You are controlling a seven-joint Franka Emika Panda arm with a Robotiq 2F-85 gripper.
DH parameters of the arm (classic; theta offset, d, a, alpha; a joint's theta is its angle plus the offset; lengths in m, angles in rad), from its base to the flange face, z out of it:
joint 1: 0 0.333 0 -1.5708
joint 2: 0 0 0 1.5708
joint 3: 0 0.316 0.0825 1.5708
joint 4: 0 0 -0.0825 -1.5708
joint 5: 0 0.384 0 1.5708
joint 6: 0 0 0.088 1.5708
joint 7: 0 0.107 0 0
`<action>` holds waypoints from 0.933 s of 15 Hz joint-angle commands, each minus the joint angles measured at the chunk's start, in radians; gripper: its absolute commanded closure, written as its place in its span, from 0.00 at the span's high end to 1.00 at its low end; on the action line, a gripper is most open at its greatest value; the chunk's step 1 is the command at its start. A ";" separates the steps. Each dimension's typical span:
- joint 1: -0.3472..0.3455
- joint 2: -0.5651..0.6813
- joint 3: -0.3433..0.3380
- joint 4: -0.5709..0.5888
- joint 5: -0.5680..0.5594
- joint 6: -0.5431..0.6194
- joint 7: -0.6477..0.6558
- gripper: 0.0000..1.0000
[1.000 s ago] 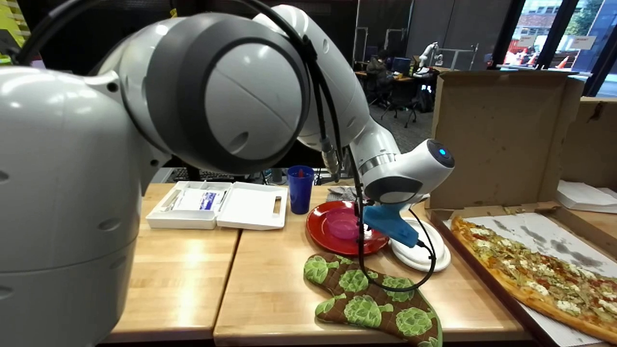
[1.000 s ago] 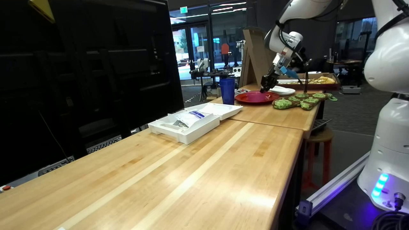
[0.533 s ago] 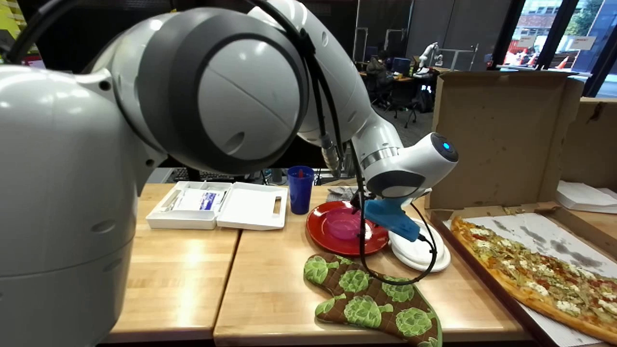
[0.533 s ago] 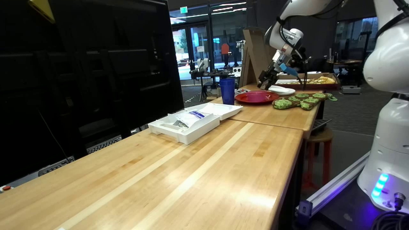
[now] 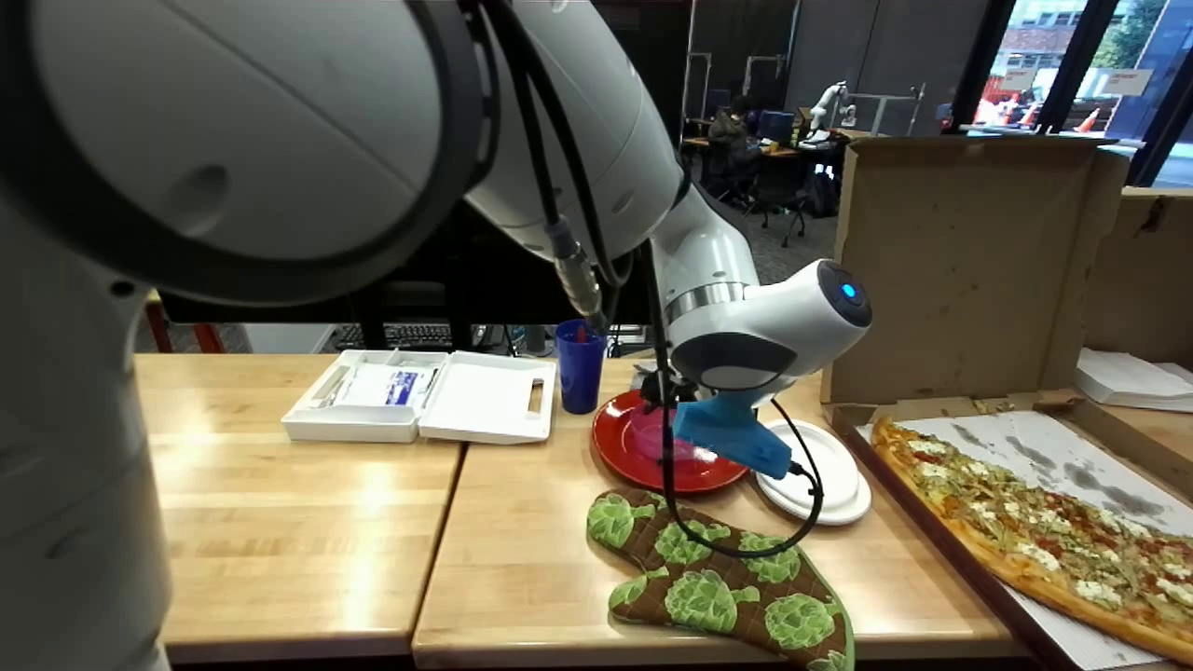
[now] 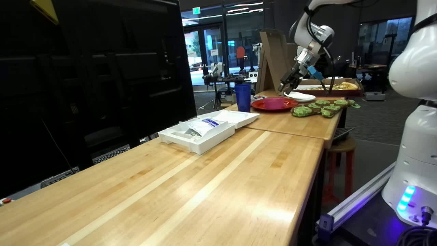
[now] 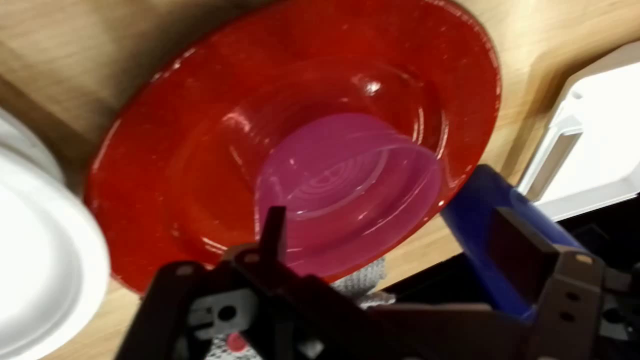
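A translucent pink bowl (image 7: 345, 170) sits on a red plate (image 7: 175, 165), on the wooden table. My gripper (image 7: 392, 220) hangs above them with its jaws wide apart and nothing held. In the wrist view its left finger (image 7: 274, 230) overlaps the bowl's near rim, while the right finger (image 7: 520, 250) appears in front of a blue cup (image 7: 470, 200). From the side, the gripper (image 6: 284, 91) is a little above the bowl (image 6: 274, 103), apart from it. In an exterior view the arm and cable partly hide the gripper, the bowl (image 5: 652, 438) and the plate (image 5: 615, 457).
White plates (image 5: 820, 466) stand beside the red plate. A patterned oven mitt (image 5: 708, 587) lies toward the front edge. An opened white case (image 5: 485, 401) is beside the blue cup (image 5: 580, 373). The open pizza box (image 5: 960, 280) holds a pizza (image 5: 1053, 531). Grey cloth (image 7: 362, 277) lies behind the plate.
My gripper has risen from the bowl's rim and its jaws have spread. The arm has shifted across both exterior views. Bowl, plate and cup look unmoved.
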 commanded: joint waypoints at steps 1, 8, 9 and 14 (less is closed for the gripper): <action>0.033 -0.167 0.001 -0.192 0.050 0.003 -0.125 1.00; 0.117 -0.369 -0.006 -0.454 0.066 0.091 -0.290 1.00; 0.128 -0.389 -0.006 -0.483 0.069 0.111 -0.311 1.00; 0.194 -0.474 -0.004 -0.603 0.088 0.203 -0.403 1.00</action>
